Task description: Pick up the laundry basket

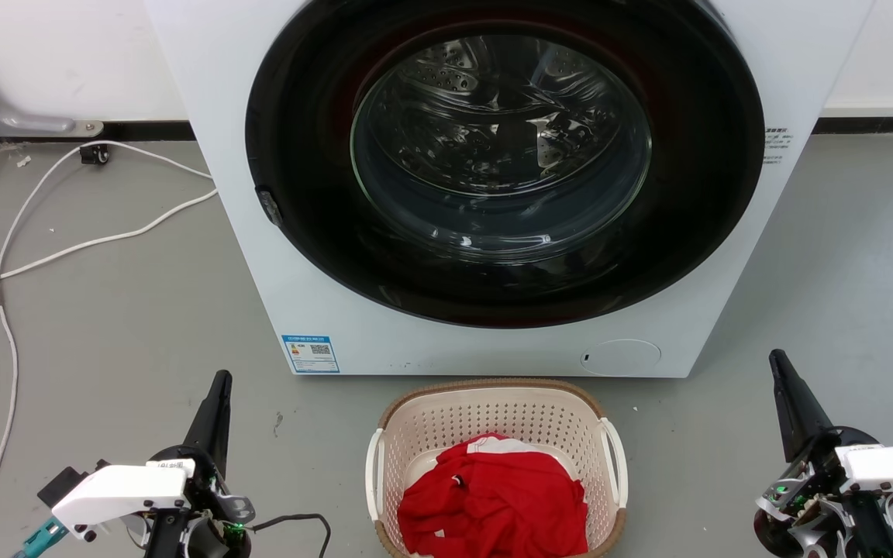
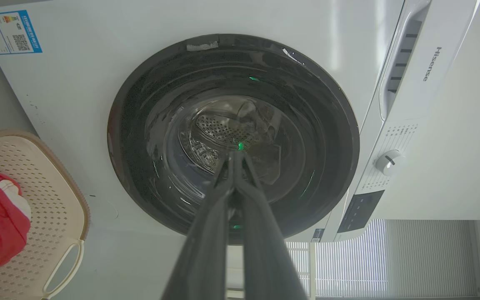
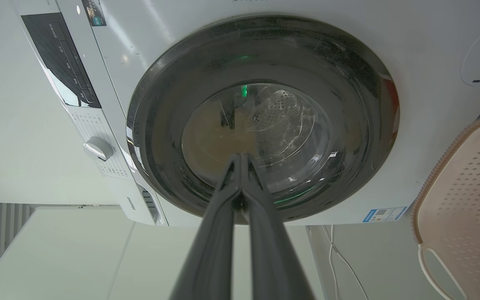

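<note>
The laundry basket (image 1: pixel 493 415) is cream perforated plastic with a brown woven rim and white side handles. It stands on the floor before the washer, holding a red and white garment (image 1: pixel 493 500). My left gripper (image 1: pixel 220 381) is shut, high above the floor well left of the basket. Well to the basket's right is my right gripper (image 1: pixel 778 360), shut too. In the left wrist view my left gripper (image 2: pixel 235 155) points at the washer door with the basket (image 2: pixel 40 175) at the left edge. In the right wrist view my right gripper (image 3: pixel 240 157) does likewise, with the basket (image 3: pixel 452 200) at the right edge.
A white front-loading washer (image 1: pixel 276 256) with a shut dark glass door (image 1: pixel 501 155) stands directly behind the basket. White cables (image 1: pixel 67 248) trail over the grey floor at the left. Bare floor lies between each gripper and the basket.
</note>
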